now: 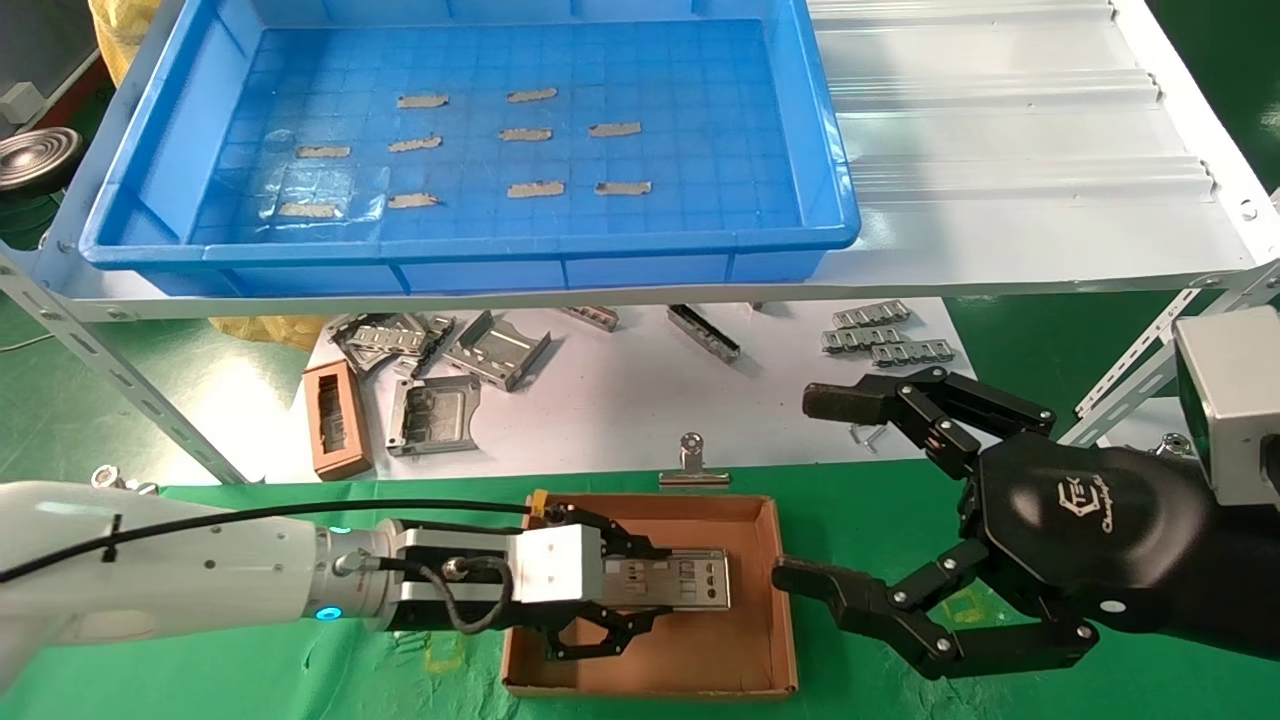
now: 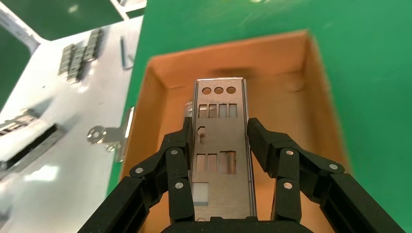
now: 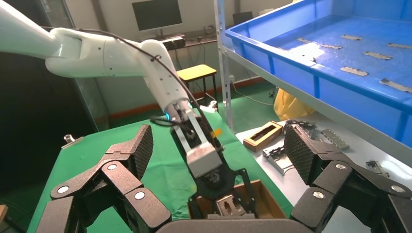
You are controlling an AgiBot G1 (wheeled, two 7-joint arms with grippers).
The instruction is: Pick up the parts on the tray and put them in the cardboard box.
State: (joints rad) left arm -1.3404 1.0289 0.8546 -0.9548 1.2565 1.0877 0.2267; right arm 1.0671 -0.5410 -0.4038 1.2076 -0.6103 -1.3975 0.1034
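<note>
Over the cardboard box (image 1: 760, 600), the left claw (image 1: 650, 590) pinches a punched metal plate (image 1: 680, 580) by its long edges and should lower it flat before letting go; the right claw (image 1: 850, 500) waits spread beside the box.

This is a workshop or light-assembly test bench. A blue tray (image 1: 830, 170) sits on a slanted white metal rack (image 1: 1000, 150) built of perforated angle struts (image 1: 120, 385). Below it, stamped grey brackets (image 1: 435, 412) and connector strips (image 1: 880, 335) lie loose on a white board, and green cloth (image 1: 880, 520) covers the bench. The right wrist view shows the room behind: a monitor (image 3: 156, 14) on a desk, a yellow stool (image 3: 197, 74) and a green floor (more factory corner than office).
</note>
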